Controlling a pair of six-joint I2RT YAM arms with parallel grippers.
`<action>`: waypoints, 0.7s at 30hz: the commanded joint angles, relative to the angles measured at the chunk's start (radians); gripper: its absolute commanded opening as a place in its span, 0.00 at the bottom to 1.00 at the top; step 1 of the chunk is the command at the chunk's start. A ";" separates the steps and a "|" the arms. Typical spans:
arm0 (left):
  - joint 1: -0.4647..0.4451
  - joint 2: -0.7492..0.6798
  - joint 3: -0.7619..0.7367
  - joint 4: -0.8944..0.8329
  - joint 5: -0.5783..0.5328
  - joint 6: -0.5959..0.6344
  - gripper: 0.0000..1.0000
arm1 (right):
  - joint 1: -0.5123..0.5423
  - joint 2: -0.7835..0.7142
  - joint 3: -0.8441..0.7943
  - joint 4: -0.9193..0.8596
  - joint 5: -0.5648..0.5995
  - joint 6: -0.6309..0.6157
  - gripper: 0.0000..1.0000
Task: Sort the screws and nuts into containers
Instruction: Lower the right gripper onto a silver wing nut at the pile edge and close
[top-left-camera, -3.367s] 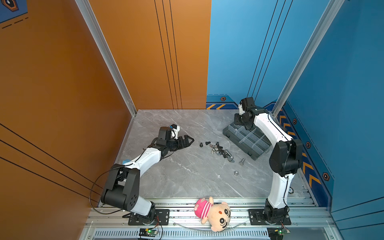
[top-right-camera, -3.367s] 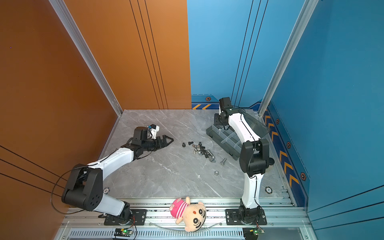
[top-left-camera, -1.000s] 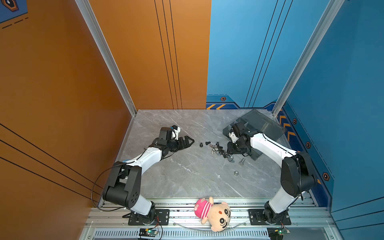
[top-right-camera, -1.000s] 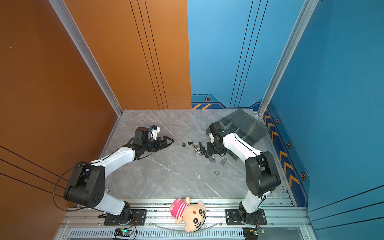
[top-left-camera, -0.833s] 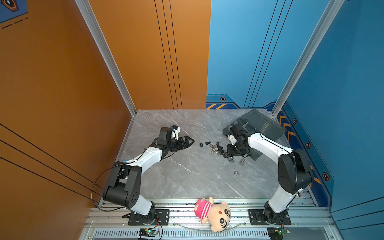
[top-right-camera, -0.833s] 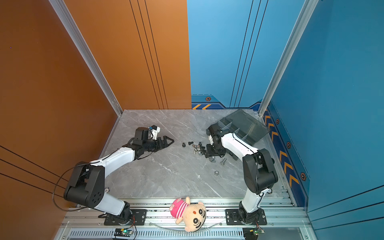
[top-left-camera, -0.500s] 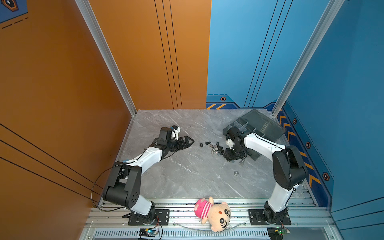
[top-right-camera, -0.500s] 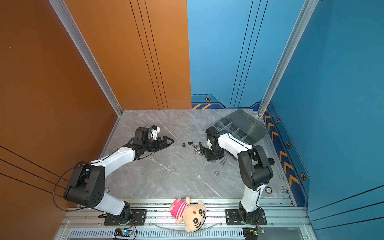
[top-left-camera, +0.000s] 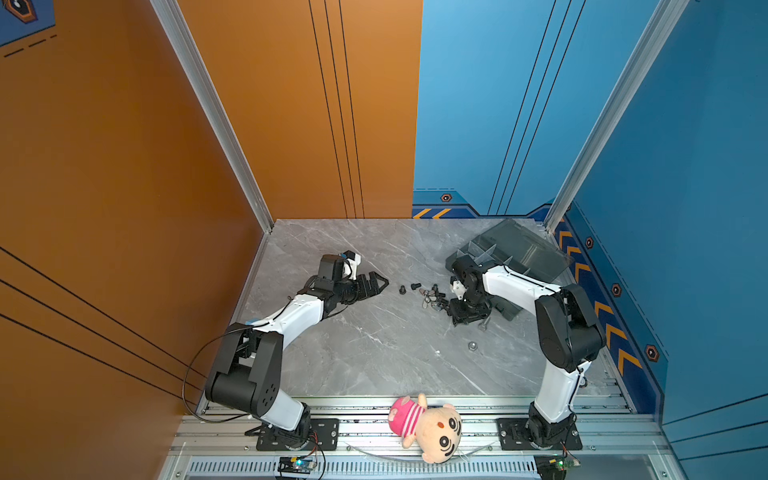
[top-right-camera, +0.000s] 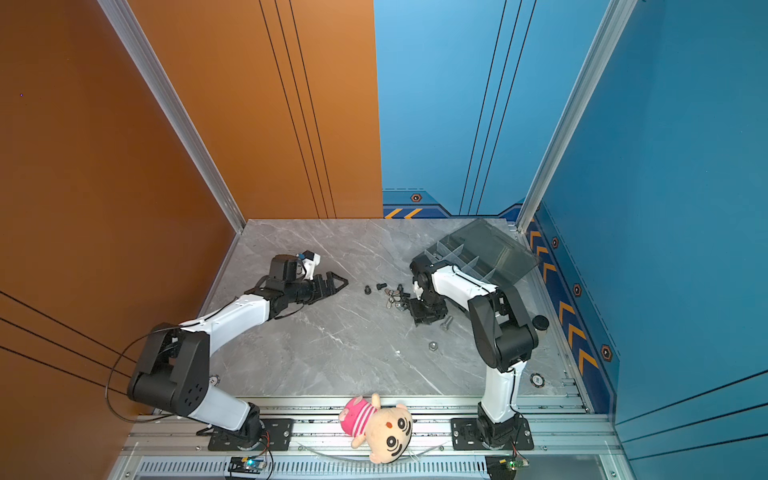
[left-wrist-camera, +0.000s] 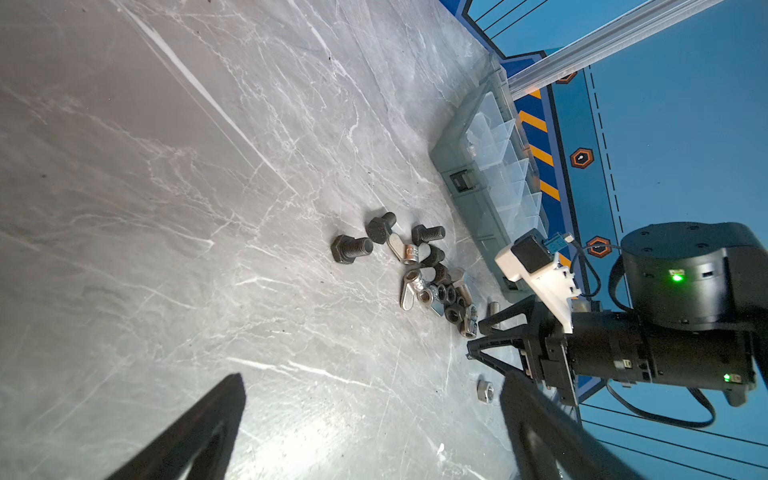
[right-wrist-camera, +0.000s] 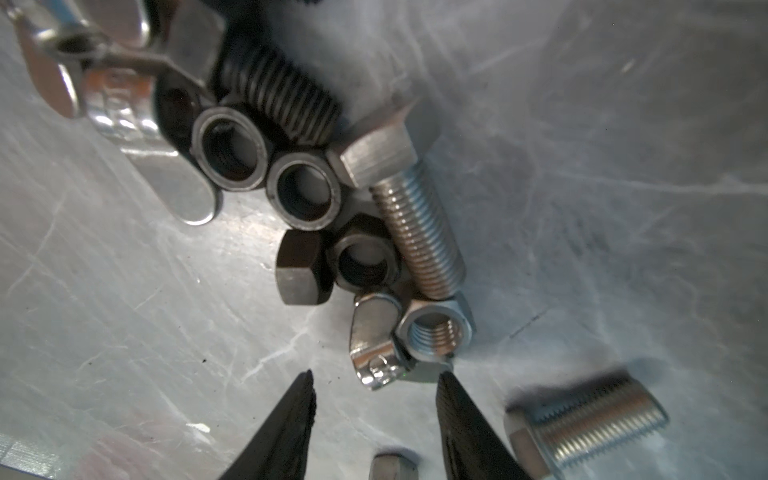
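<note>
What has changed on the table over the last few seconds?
The right end effector moved from the far side of the organizer box down to the pile of screws and nuts. It is open beside a silver nut, holding nothing. The box's lid, open earlier, still stands open. The left end effector and plush doll stayed put.

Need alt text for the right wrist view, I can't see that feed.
Open right gripper, its tips just short of a silver nut at the edge of a heap of dark nuts and a silver screw on the table. A second silver screw lies apart.
</note>
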 joint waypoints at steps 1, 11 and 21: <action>-0.001 -0.005 0.009 -0.021 0.012 0.009 0.98 | -0.006 0.016 0.030 -0.031 0.039 -0.030 0.53; -0.002 -0.005 0.009 -0.023 0.010 0.009 0.98 | -0.022 0.046 0.041 -0.038 0.034 -0.063 0.55; -0.001 -0.005 0.009 -0.024 0.009 0.010 0.98 | -0.008 0.055 0.023 -0.042 -0.017 -0.057 0.54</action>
